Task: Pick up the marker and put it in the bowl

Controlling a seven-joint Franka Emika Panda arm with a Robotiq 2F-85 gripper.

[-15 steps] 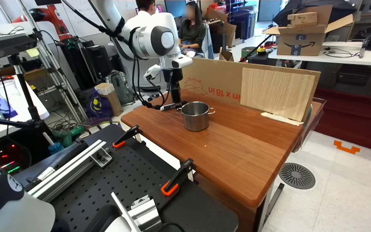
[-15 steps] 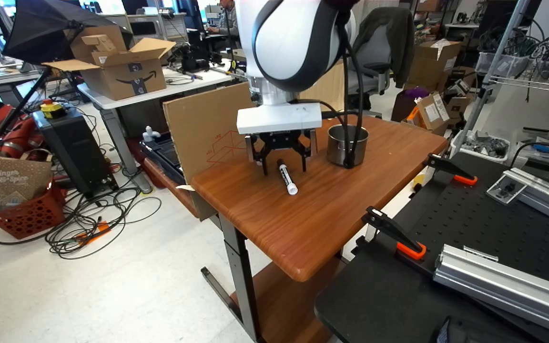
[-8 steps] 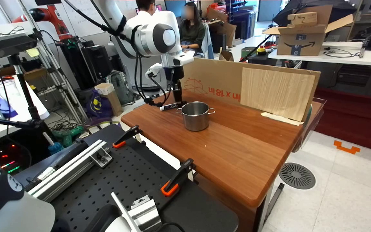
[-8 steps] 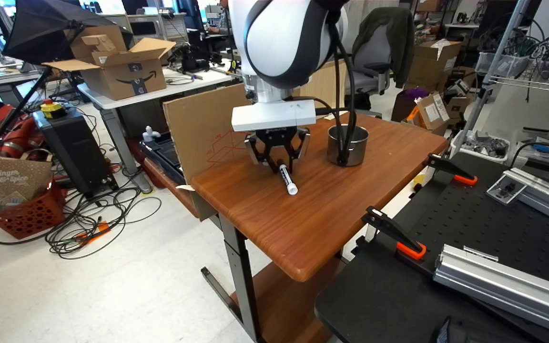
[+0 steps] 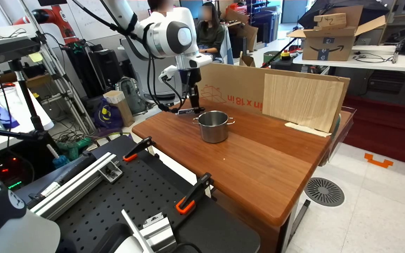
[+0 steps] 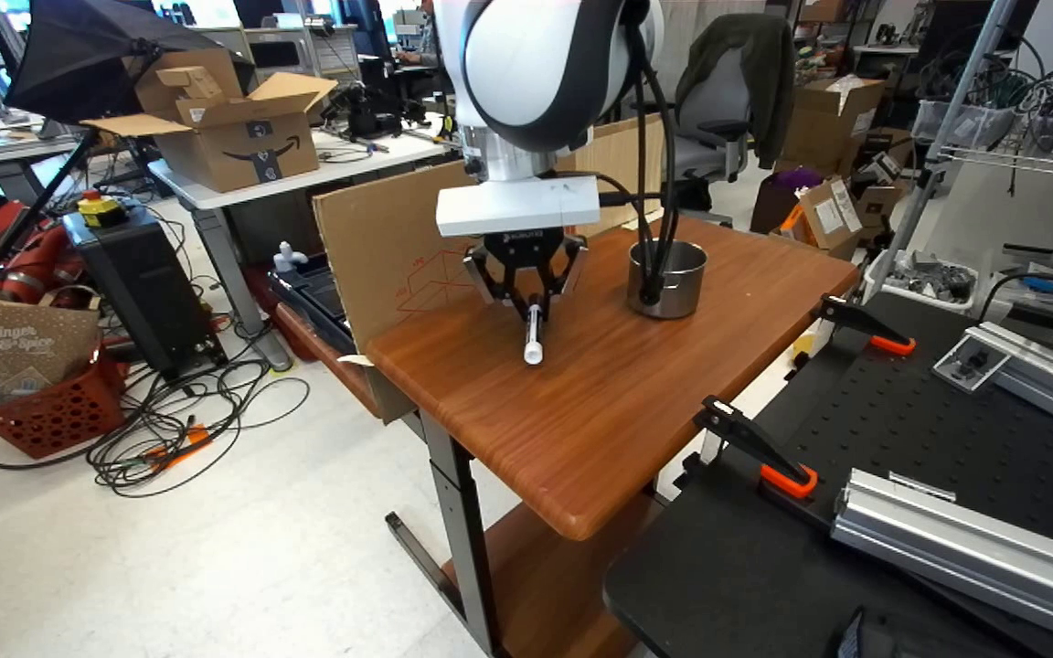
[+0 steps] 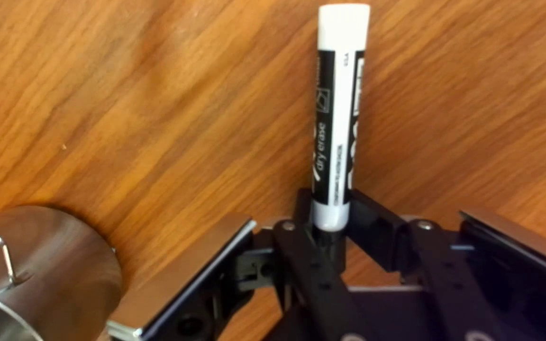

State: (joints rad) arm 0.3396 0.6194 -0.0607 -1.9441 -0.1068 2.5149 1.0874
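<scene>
A black-and-white marker (image 7: 341, 118) is pinched near its dark cap end between the fingers of my gripper (image 7: 331, 208), its white end pointing away from the jaws. In both exterior views the gripper (image 6: 534, 313) points down over the wooden table with the marker (image 6: 534, 343) sticking out; it seems just off the surface, though the gap is hard to judge. The grey metal bowl (image 5: 214, 133) stands upright beside the gripper, apart from it. Part of the bowl's side (image 7: 71, 265) shows at the lower left of the wrist view. Arm cables hang in front of the bowl (image 6: 686, 291) in an exterior view.
A cardboard panel (image 5: 237, 82) stands along one table edge, behind the gripper. The wooden tabletop (image 5: 258, 165) stretches out beyond the bowl. Black clamps (image 5: 197, 191) with orange pads sit along the side by the black perforated board (image 5: 146, 189).
The jaws have closed from wide open onto the marker. Gripper and marker have since shifted slightly, and the marker has swung a little. The bowl has not moved.
</scene>
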